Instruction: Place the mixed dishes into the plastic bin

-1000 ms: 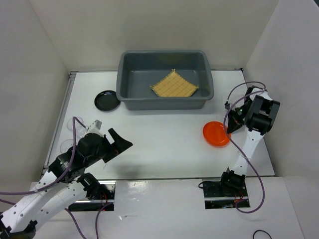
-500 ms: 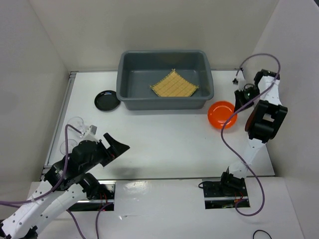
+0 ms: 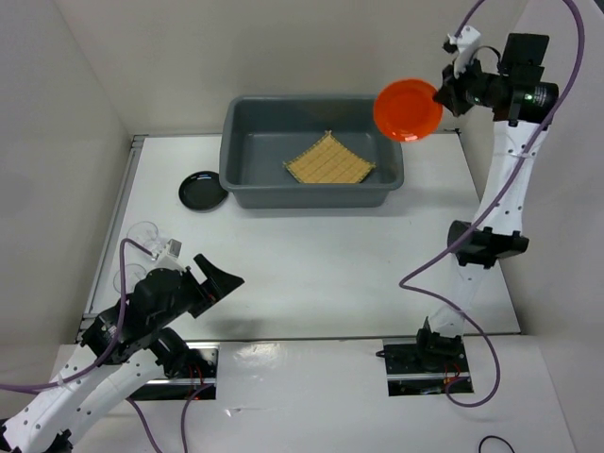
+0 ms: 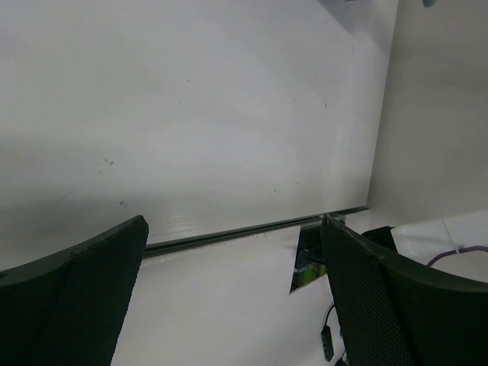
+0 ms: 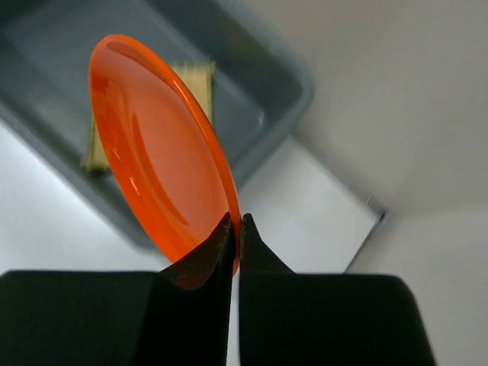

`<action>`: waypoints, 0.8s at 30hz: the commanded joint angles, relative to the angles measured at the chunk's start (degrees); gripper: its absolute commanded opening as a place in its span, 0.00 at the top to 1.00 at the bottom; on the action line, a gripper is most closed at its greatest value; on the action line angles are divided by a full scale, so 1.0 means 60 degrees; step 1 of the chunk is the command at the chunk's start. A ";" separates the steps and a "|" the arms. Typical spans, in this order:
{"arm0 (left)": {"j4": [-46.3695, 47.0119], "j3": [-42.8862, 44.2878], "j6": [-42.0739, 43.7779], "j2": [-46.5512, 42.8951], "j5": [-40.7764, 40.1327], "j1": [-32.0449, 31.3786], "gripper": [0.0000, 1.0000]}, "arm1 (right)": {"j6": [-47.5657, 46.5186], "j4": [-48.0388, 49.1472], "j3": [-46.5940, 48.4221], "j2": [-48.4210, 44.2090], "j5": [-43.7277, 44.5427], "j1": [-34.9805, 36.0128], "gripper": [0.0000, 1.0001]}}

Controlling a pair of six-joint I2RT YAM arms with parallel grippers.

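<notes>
My right gripper point(image 3: 442, 95) point(image 5: 235, 226) is shut on the rim of the small orange plate point(image 3: 407, 110) point(image 5: 156, 152), holding it high above the right end of the dark grey plastic bin point(image 3: 241, 179) point(image 5: 293, 95). The tan woven mat point(image 3: 329, 160) point(image 5: 200, 80) lies inside the bin. A small black plate point(image 3: 203, 190) sits on the table left of the bin. Clear glass cups point(image 3: 142, 236) stand at the table's left edge. My left gripper point(image 3: 219, 275) point(image 4: 232, 252) is open over the near left of the table, holding nothing.
White walls enclose the table on three sides. The right arm's elbow point(image 3: 483, 243) hangs over the table's right side. A metal strip point(image 4: 252, 229) marks the table's near edge, with the arm bases point(image 3: 420, 359) just beyond it.
The right arm has lifted the orange plate from beside the bin's right end to high above the bin's right corner. The left arm has barely moved.
</notes>
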 commanded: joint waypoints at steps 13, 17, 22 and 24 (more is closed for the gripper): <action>-0.0904 0.1147 -0.0145 0.0636 -0.0690 0.0047 0.00 | 0.2435 0.0923 0.4487 0.5989 0.0940 0.2934 1.00; -0.1109 0.1513 -0.0145 0.1527 -0.0778 0.0047 0.00 | 0.2553 0.1670 0.4487 0.6940 0.1700 0.3418 1.00; -0.1443 0.2434 0.0322 0.2844 -0.1243 0.0047 0.00 | 0.2465 0.2504 0.4487 0.7689 0.2359 0.3609 1.00; -0.1446 0.3252 0.0629 0.3242 -0.1538 0.0047 0.00 | 0.2465 0.2681 0.4487 0.7967 0.2638 0.3609 1.00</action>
